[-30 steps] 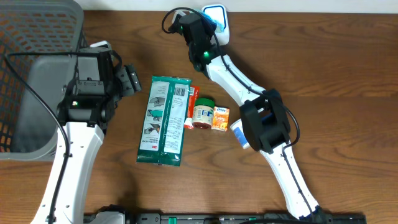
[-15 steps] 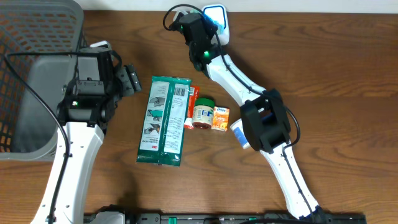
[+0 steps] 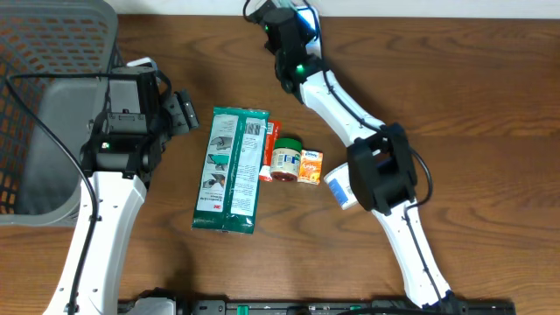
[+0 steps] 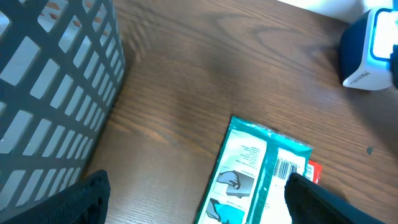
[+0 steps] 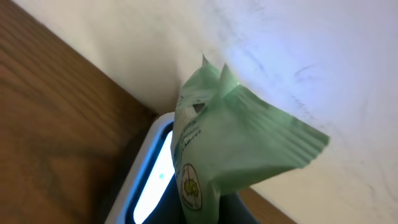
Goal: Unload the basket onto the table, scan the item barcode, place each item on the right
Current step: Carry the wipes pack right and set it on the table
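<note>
A light green crinkled packet is the item, and my right gripper is shut on its lower end. It hangs right in front of the scanner, a white and blue box with a lit window. From overhead, the right gripper sits at the table's far edge, covering most of the scanner; the packet is hidden there. My left gripper stands open and holds nothing, left of a long green pack. In the left wrist view its fingers straddle bare wood and the green pack.
A grey mesh basket fills the left edge, close to the left arm. Beside the green pack lie a red tube, a small jar, an orange box and a white and blue tub.
My right gripper has shifted a little right and toward the far edge, onto the scanner, with the packet in it. The left arm has not moved.
</note>
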You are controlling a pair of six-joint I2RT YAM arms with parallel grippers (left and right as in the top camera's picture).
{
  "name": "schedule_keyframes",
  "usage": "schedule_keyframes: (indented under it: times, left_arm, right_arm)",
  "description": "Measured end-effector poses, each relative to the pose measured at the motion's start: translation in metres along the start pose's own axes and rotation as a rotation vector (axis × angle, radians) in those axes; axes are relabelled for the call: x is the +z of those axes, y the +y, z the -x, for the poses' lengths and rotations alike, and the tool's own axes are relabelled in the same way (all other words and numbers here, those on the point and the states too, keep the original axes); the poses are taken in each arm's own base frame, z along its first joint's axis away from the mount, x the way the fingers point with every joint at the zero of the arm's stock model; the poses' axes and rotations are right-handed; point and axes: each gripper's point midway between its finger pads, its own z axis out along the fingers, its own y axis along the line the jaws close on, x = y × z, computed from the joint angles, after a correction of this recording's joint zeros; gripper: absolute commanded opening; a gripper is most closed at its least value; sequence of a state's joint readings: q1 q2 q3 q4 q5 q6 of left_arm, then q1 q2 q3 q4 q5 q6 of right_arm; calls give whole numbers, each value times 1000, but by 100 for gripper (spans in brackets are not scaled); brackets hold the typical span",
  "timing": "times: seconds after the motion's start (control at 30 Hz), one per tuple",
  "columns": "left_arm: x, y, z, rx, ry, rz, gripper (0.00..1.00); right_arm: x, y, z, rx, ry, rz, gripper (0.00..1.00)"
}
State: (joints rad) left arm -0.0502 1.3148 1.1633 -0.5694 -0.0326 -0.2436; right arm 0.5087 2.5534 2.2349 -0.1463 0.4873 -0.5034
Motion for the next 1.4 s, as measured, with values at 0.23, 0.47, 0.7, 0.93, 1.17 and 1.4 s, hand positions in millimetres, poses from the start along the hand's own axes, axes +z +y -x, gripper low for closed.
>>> schedule_keyframes:
  times: [0.23, 0.47, 0.7, 0.93, 1.17, 1.4]
  left_arm:
    - [0, 0, 0, 0, 0, 0, 86]
    - [0, 0, 0, 0, 0, 0, 86]
    - [0, 0, 0, 0, 0, 0, 86]
    - [0, 0, 0, 0, 0, 0, 86]
    - [0, 0, 0, 0, 0, 1, 86]
    - [0, 0, 0, 0, 0, 0, 86]
  right_arm:
    - [-80, -72, 25, 123, 82, 53, 1]
    - [-195, -152, 8, 206, 189, 235, 1]
    - [-244, -221, -95, 401, 450, 341, 1]
    - [-257, -266, -221, 629, 742, 308, 1]
    - [-227, -227, -337, 691, 904, 353, 1]
    - [-184, -196, -422, 711, 828, 262, 1]
